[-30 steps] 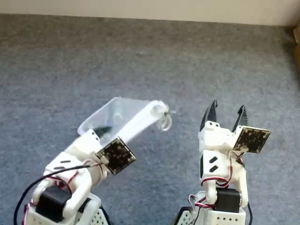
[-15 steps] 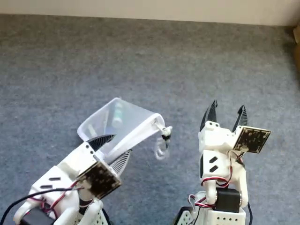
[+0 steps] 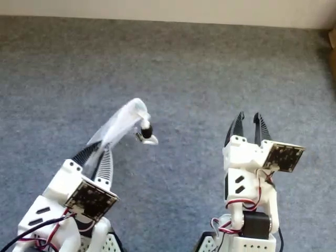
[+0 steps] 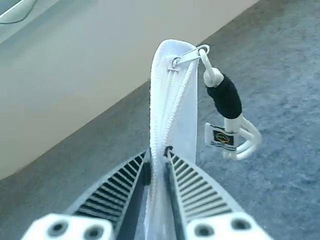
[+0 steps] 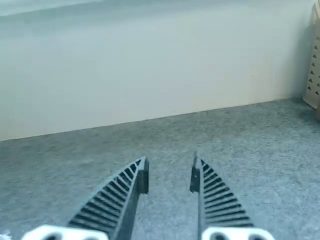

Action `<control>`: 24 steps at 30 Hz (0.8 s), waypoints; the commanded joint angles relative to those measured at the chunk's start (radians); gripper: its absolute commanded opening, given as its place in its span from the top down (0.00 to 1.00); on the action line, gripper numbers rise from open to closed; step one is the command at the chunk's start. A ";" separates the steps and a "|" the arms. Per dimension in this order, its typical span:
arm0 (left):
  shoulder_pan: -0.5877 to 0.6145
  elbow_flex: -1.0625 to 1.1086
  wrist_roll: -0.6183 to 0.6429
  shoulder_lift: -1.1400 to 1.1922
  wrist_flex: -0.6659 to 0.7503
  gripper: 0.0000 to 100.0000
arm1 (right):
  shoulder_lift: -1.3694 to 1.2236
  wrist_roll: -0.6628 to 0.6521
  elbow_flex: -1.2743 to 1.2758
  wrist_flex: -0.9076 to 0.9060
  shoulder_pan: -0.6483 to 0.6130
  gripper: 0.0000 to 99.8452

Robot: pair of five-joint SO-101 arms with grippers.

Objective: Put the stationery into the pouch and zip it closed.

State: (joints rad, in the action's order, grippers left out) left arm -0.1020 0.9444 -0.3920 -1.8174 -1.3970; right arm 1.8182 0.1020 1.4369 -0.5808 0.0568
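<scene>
Left tool (image 4: 157,161) pinched on the white pouch (image 4: 172,100) held edge-up, zip pull (image 4: 187,54) at its far end, black-banded loop (image 4: 228,102) dangling beside, grey table (image 4: 285,75) beyond

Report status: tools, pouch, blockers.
Left tool shut on pouch. Pouch lifted edge-on, zip looks closed, pull cord hanging at far end. Right tool open, apart from pouch.

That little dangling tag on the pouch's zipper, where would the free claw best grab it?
Probably the black sleeve of the zipper pull, pinched across its width, approaching from the side where the open right claw stands. It hangs free off the far end of the pouch, away from the left claw clamping the zipper edge; the white loop below looks thinner.
</scene>
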 commanded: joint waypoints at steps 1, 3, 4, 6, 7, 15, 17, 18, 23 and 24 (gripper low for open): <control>0.094 -0.012 0.008 -0.013 -0.008 0.99 | 0.019 0.006 -0.110 0.015 0.013 0.88; 0.119 0.013 0.005 -0.013 -0.008 0.99 | 0.019 0.005 -0.131 -0.051 0.012 0.88; 0.127 0.033 0.005 -0.013 -0.008 0.99 | 0.019 0.003 -0.140 -0.090 0.012 0.88; 0.136 0.079 0.003 -0.013 -0.008 0.99 | 0.019 0.003 -0.151 -0.154 0.012 0.88; 0.142 0.102 0.003 -0.013 -0.006 0.99 | 0.019 0.006 -0.151 -0.180 0.012 0.88; 0.209 0.317 0.006 -0.013 0.132 0.99 | 0.019 0.003 -0.117 -0.295 0.004 0.88; 0.226 0.374 0.008 -0.013 0.167 0.99 | 0.019 0.003 -0.059 -0.302 -0.001 0.88; 0.229 0.398 0.008 -0.013 0.183 0.99 | 0.019 0.003 -0.028 -0.302 -0.005 0.88; 0.231 0.495 0.008 -0.013 0.215 0.99 | 0.019 0.006 0.094 -0.302 -0.062 0.88; 0.229 0.509 0.008 -0.013 0.215 0.99 | 0.019 0.008 0.113 -0.302 -0.067 0.88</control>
State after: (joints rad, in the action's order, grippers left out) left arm 0.0913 1.2620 -0.3966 -1.8267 -1.1592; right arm 1.8197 0.1020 1.5305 -0.8784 0.0184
